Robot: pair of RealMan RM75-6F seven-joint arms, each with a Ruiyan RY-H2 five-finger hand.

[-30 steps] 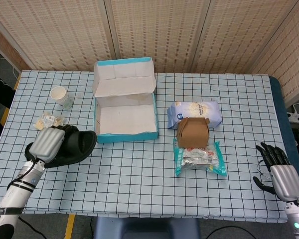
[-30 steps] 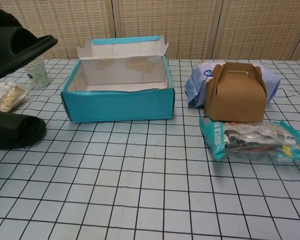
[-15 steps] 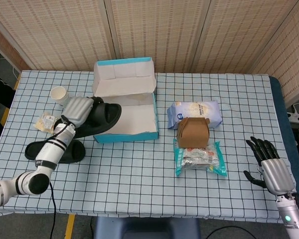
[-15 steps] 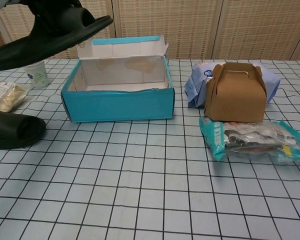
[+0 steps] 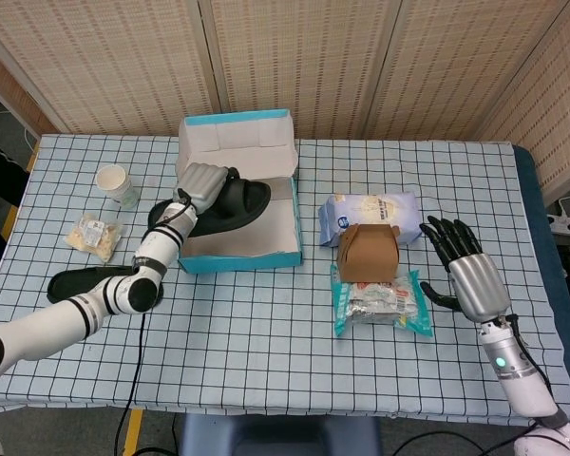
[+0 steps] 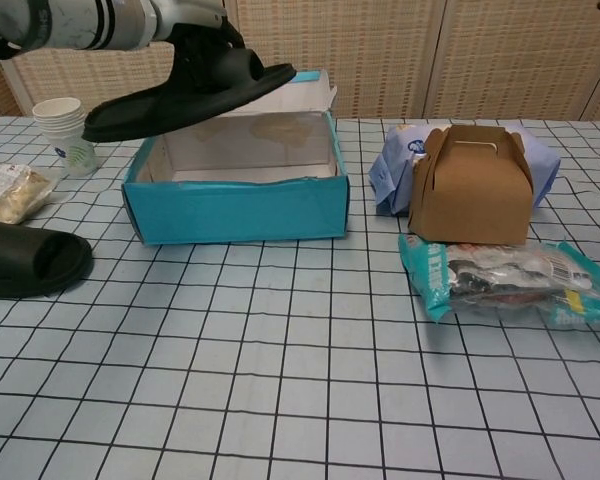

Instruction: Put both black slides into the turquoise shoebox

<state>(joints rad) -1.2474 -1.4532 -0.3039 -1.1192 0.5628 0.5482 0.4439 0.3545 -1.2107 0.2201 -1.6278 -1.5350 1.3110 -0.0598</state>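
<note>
The left hand (image 5: 201,180) grips one black slide (image 5: 230,202), holding it in the air over the open turquoise shoebox (image 5: 239,256), its toe tilted toward the far side. The second black slide (image 5: 76,284) lies on the table to the left of the shoebox. The right hand (image 5: 461,263), fingers spread, holds nothing beside the brown carton (image 5: 368,252).

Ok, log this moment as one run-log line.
left hand: holds black slide over turquoise shoebox | second slide: on table | right hand: open
</note>
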